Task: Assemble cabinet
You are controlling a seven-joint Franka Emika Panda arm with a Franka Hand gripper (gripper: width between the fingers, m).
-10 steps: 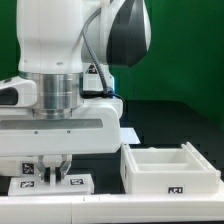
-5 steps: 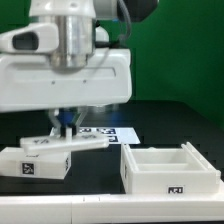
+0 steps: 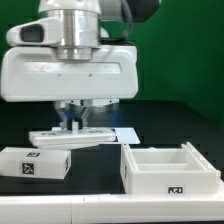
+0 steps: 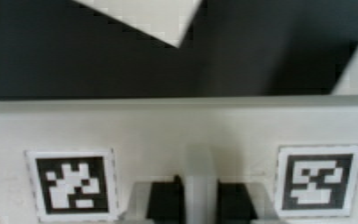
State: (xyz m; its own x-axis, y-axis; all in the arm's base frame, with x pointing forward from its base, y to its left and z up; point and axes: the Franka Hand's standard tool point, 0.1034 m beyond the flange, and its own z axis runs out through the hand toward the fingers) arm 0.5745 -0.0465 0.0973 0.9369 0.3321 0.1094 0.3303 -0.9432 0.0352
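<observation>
Although fingertip contact is blurred, gripper (image 3: pixel 75 123) closed on flat cabinet panel (image 3: pixel 96 136); marker board (image 3: pixel 126 132) largely hidden behind panel.

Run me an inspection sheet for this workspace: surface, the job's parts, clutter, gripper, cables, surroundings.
Surface: black table, bare between the parts.
Job's things: flat panel with marker tags, held level and apparently off the table; white block with a tag, lying at the exterior view's left; open box at the exterior view's right, open side up, apart from both.
Clutter: nothing seen; only the marker board, mostly hidden behind the panel.
Gripper: gripper shut on the flat panel, pinching it between its two tags.
Cables: a grey one on the robot arm.
Surroundings: green backdrop behind the table.
</observation>
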